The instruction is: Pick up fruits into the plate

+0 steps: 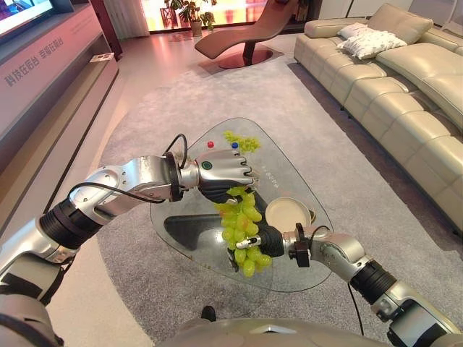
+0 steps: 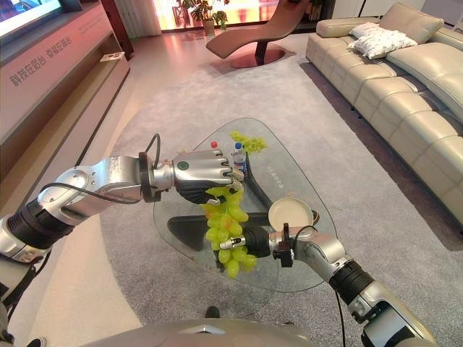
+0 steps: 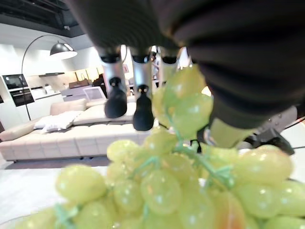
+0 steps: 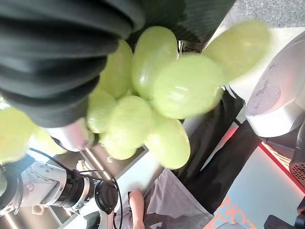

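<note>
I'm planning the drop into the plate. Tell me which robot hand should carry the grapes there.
Right. The left robot hand grips the top of the hanging grape bunch above the glass table. The right robot hand sits beside the bunch's lower part, between it and the plate, and is closing on the bunch to take it over.

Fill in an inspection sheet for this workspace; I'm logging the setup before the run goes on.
Surface: glass table on a grey rug.
Job's things: grape bunch hanging from the left hand above the table; cream plate beside it, nothing on it; second grape bunch at the table's far edge.
Clutter: bottles with a red cap and a blue cap at the far edge.
Grippers: left hand curled on the bunch's top; right hand against its lower part, fingers hidden.
Cables: nothing seen apart from the robot's own.
Surroundings: beige sofa, brown lounge chair.
</note>
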Controlling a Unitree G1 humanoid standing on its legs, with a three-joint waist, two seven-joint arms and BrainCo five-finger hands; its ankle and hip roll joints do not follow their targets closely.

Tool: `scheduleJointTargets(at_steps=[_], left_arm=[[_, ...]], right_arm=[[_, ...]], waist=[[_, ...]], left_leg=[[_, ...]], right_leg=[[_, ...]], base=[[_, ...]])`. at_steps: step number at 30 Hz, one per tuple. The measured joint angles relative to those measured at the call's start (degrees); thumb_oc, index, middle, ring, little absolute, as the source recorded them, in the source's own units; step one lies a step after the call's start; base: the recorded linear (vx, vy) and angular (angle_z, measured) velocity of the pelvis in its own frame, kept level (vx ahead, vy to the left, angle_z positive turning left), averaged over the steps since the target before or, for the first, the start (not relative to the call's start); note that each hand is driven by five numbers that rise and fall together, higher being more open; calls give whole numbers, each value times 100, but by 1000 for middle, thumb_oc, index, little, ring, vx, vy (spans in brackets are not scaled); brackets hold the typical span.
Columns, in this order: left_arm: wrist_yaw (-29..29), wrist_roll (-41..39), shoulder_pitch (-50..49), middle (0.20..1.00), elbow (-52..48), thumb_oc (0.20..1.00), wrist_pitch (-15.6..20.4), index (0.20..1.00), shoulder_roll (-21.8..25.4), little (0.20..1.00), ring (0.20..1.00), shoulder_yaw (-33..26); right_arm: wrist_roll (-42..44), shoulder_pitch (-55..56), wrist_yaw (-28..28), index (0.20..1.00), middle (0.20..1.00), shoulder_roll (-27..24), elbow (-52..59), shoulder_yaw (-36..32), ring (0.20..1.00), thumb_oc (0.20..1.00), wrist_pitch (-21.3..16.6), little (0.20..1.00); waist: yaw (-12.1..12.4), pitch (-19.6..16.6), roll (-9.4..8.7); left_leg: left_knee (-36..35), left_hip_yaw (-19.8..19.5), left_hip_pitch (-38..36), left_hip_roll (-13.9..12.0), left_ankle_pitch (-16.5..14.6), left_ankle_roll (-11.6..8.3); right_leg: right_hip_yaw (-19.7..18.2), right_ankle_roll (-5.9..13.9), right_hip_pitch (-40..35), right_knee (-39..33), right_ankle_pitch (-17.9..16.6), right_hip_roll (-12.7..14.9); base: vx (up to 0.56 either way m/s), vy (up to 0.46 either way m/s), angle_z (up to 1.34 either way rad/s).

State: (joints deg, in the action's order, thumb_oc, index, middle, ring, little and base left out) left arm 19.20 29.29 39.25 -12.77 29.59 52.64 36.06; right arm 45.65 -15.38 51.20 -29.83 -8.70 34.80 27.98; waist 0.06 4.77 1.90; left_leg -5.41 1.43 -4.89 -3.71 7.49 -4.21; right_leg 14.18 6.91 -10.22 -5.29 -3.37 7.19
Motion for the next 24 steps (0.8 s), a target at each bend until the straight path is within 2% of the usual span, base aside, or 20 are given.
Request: scheduleJointTargets(at_steps=[10,11,12,13,18,24], left_arm=[[0,0,-16,200,0,200,-72,200,0,200,200,-2],[0,-1,-45,344,0,344,-80,344,0,344,344,-13],[0,-3,-104,931,0,931,-102,931,0,931,931,-38],[0,-4,-135,1000,0,1000,-131,1000,0,1000,1000,-41],[-86,-72,-745,1000,4,1000,-488,1000,-37,1000,1000,-449],[-447,-376,-1901,1000,418,1000,-955,1000,-255,1000,1000,-1048]], right_arm=[[-7,43,-99,200,200,5,-6,-19,200,200,-35,200],[-15,72,-105,200,200,4,-6,-33,200,200,-50,200],[-44,123,-123,200,200,4,-6,-54,200,200,-75,200],[-91,152,-140,200,200,2,-8,-63,200,200,-97,200],[-701,375,-338,200,200,-196,-48,-294,200,200,-204,200],[-1113,942,-318,200,200,-846,-46,-907,200,200,-369,200]], waist=[[-1,0,0],[-2,0,0],[-2,0,0],[-2,0,0],[-5,2,-2],[20,29,-46]], left_leg=[[0,1,-2,0,0,0],[0,1,-2,0,0,0],[0,1,-2,0,0,0],[0,1,-2,-1,-1,0],[0,3,3,-2,-1,0],[-1,45,47,-11,-2,2]], right_leg=[[-1,0,0,0,0,0],[-1,0,0,0,0,0],[-1,0,0,0,0,0],[-1,1,0,0,1,0],[-4,28,6,-1,21,-1],[-53,26,73,-7,24,-7]], base=[[0,0,0],[30,12,0],[0,0,0],[0,0,0],[7,-3,0],[52,-34,-4]])
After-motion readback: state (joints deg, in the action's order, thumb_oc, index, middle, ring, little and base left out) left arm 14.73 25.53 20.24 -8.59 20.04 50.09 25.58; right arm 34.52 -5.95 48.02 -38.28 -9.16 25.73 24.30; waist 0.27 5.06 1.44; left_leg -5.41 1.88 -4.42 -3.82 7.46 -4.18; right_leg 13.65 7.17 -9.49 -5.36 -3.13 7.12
